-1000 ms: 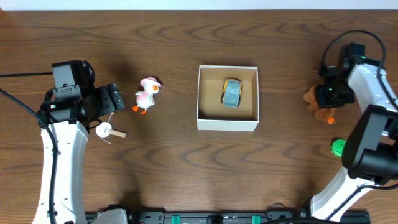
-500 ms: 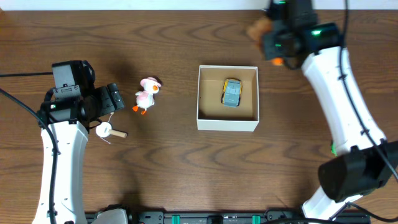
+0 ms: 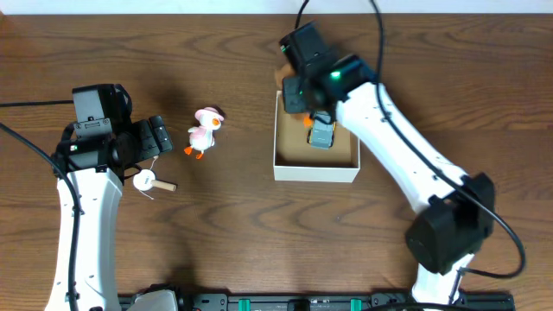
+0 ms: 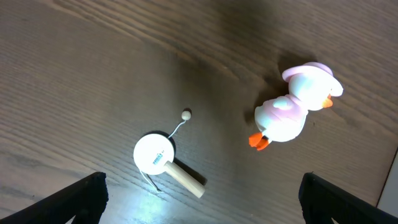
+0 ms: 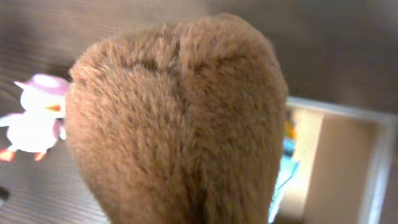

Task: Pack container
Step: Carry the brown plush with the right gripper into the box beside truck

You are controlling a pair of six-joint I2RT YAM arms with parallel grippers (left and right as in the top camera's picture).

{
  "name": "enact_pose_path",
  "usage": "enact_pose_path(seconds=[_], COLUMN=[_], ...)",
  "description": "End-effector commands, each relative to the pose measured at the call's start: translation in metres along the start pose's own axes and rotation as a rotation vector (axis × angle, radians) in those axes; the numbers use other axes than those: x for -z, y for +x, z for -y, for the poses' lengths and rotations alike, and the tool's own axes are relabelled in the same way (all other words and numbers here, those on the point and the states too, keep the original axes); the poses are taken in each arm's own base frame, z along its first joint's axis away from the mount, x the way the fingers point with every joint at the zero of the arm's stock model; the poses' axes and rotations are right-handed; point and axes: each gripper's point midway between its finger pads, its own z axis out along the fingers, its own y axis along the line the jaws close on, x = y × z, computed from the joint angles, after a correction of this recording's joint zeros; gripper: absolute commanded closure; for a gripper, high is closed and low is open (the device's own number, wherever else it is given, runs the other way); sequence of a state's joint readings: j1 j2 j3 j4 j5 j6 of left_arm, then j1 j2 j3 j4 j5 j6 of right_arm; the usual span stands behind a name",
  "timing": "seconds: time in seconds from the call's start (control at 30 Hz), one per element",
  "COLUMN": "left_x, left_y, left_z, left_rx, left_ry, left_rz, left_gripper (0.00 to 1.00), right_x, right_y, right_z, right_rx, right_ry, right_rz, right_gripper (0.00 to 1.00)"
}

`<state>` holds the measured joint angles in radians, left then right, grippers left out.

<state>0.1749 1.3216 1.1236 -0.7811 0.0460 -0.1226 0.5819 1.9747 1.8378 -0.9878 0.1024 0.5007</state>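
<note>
The container (image 3: 315, 173), a white-walled box with a brown inside, sits mid-table with a small blue-grey toy car (image 3: 322, 134) in it. My right gripper (image 3: 298, 91) hangs over the container's far-left corner, shut on a brown plush toy (image 5: 180, 118) that fills the right wrist view and hides the fingers. That view also shows the container wall (image 5: 373, 168) at right. A pink duck toy (image 3: 205, 131) stands left of the container and shows in the left wrist view (image 4: 292, 112). My left gripper (image 3: 160, 138) is open and empty above the table.
A white disc with a wooden handle and string (image 3: 149, 181) lies just below my left gripper, also in the left wrist view (image 4: 155, 154). The pink duck shows at the left edge of the right wrist view (image 5: 34, 118).
My right arm swung from the table's right edge, along the far side, to over the container's far-left corner, carrying the brown plush toy. The left arm has not moved.
</note>
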Motion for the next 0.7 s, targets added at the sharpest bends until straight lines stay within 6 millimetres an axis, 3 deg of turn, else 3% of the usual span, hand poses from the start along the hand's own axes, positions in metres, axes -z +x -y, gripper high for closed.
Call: enact_pose_path(seconds=[0.0, 0.2, 0.43, 0.6, 0.67], left_x=[0.004, 0.004, 0.004, 0.004, 0.004], left_y=[-0.009, -0.01, -0.01, -0.01, -0.01], left_z=[-0.001, -0.001, -0.001, -0.001, -0.001], left_rx=[-0.009, -0.009, -0.009, -0.009, -0.009], left_ry=[-0.003, -0.003, -0.003, -0.003, -0.003], left_rz=[0.022, 0.023, 0.023, 0.023, 0.023], left_gripper=[0.02, 0.02, 0.02, 0.02, 0.02], right_x=[-0.016, -0.022, -0.04, -0.047, -0.048], right_y=[0.013, 0.023, 0.05, 0.051, 0.048], right_z=[0.003, 0.008, 0.004, 0.003, 0.001], right_rx=[-0.09, -0.111, -0.104, -0.1, -0.101], right_ry=[0.047, 0.072, 0.064, 0.064, 0.055], right_rz=[-0.046, -0.09, -0.212, -0.22, -0.205], right_gripper=[0.98, 0.98, 0.95, 0.8, 0.64])
